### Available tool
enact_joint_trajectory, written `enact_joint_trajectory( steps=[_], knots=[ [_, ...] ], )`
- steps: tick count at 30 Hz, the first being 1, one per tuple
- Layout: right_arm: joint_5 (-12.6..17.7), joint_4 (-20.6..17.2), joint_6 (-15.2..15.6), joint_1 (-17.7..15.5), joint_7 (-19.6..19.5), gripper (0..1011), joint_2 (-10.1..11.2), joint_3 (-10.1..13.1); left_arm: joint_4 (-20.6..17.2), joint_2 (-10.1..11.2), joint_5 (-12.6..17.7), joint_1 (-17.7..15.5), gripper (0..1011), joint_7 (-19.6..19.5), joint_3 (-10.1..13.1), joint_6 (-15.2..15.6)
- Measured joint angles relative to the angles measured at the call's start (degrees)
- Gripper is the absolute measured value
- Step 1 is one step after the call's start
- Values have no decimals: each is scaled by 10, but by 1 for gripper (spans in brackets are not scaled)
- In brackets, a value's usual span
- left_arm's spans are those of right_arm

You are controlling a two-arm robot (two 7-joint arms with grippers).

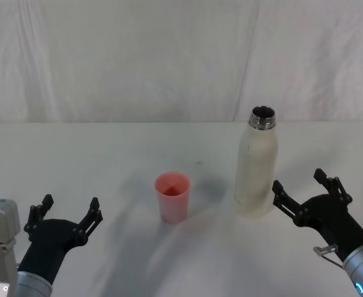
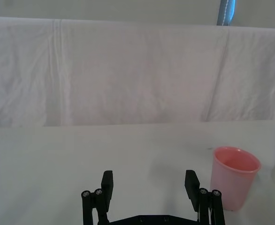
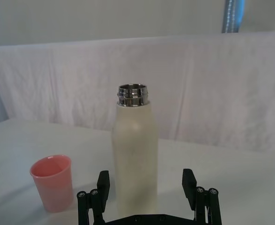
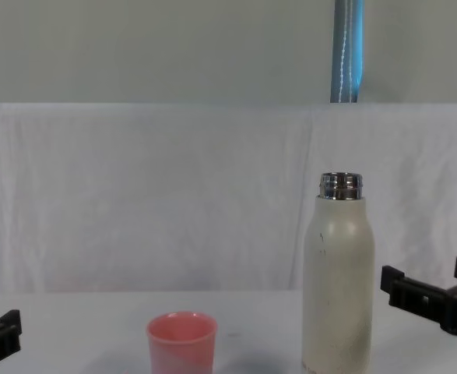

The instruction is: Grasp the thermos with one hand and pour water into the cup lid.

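thermos (image 1: 256, 167) upright, uncapped; cup lid (image 1: 172, 196) beside | right gripper (image 1: 305, 191) fingers wide, near thermos | left gripper (image 1: 67, 213) fingers wide

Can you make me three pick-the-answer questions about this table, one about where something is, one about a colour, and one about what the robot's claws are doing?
1. Where does the cup lid stand?
A. on the thermos's left side
B. on top of the thermos
C. inside the left claw

2. What colour is the cup lid?
A. blue
B. pink
C. green

3. What is the right claw doing?
A. squeezing the thermos
B. open, close to the thermos
C. holding the cup lid

Answers:
1. A: in the head view the cup lid stands on the table, left of the thermos, with a gap between them.
2. B: it looks salmon pink in every view.
3. B: its fingers are spread and touch nothing, just right of the thermos. The left claw is open too, over the table's near left.
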Motion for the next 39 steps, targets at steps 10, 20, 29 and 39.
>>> enact_joint_trajectory(
  steps=[10,20,29,39],
  knots=[
    [13,17,37,46,28,1001,23,-8,0,0,0,0,1001,0,0,0],
    [19,47,58,95,51,1001,45,-28,0,0,0,0,1001,0,0,0],
    [21,62,67,121,54,1001,51,-40,0,0,0,0,1001,0,0,0],
    [27,85,78,148,52,1001,47,-50,0,0,0,0,1001,0,0,0]
  ],
)
